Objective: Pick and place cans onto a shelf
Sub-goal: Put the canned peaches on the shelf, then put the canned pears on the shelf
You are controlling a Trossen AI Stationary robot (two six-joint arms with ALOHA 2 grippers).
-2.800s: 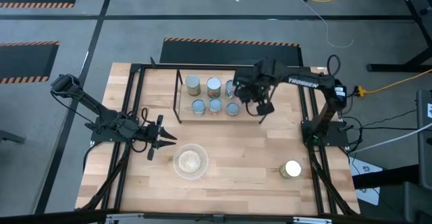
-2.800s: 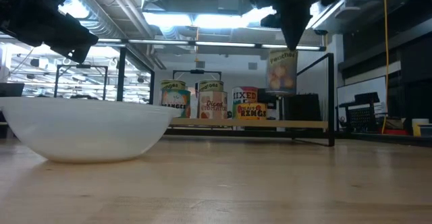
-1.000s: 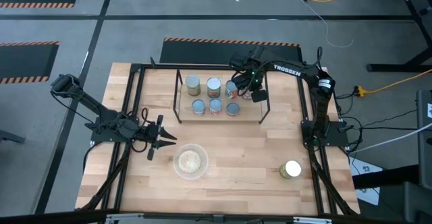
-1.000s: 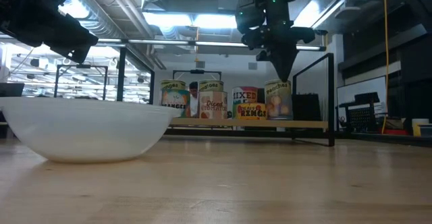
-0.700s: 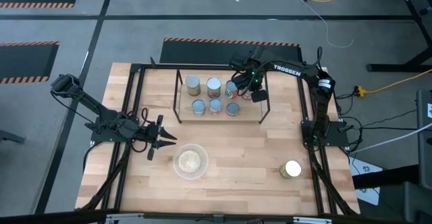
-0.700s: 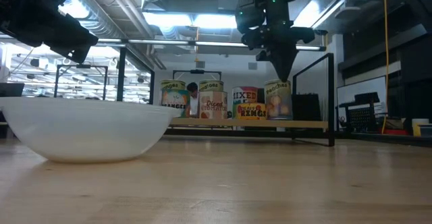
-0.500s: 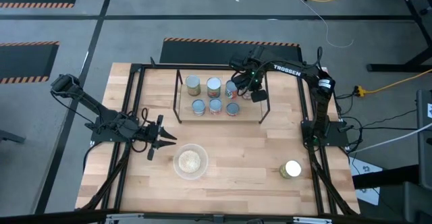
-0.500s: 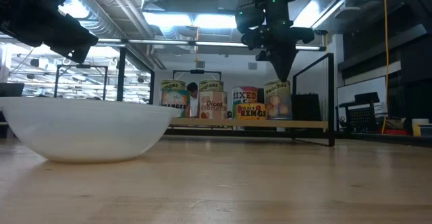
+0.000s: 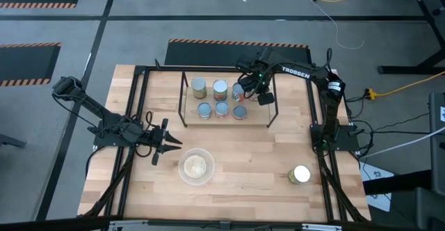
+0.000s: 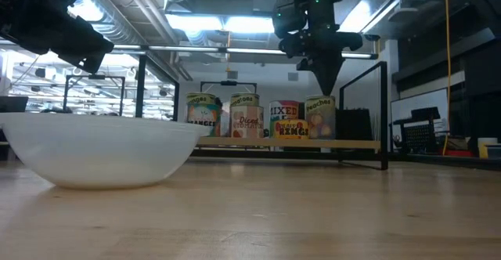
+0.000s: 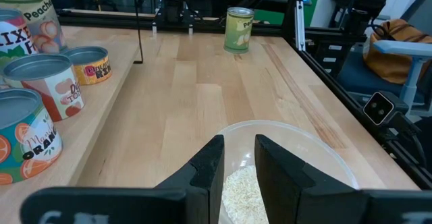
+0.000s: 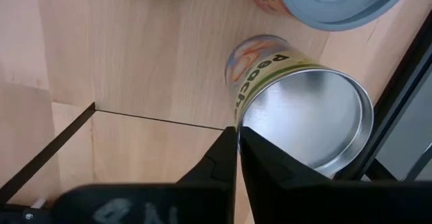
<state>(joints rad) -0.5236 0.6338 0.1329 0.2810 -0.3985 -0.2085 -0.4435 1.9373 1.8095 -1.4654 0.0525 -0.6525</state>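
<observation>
Several cans (image 9: 220, 88) stand in two rows on the shelf (image 9: 259, 117), a light wood board inside a black rod frame. At the shelf's far right corner stands a can with a peaches label (image 10: 319, 117). My right gripper (image 10: 327, 88) points down from above it, shut on its top. One more can (image 9: 300, 174) stands alone on the table near the right edge. My left gripper (image 9: 167, 144) waits at the table's left, level and open, its fingers (image 11: 209, 166) just short of the clear bowl. My right gripper pinches the peaches can's top rim (image 12: 237, 119) between its two fingers, one inside the rim over the silver lid and one outside on the label side. The fingers come from above, pointing down. The can stands about upright, its bottom on the shelf board.
A clear bowl (image 9: 197, 166) with pale grains sits in the near middle of the table, just ahead of my left gripper. A black frame (image 9: 135, 120) runs around the tabletop. Bare wood lies between the shelf and the near edge.
The peaches can stands a little lower and straighter on the shelf board than a second ago. My right gripper has moved down and sideways with it, still shut on its rim.
</observation>
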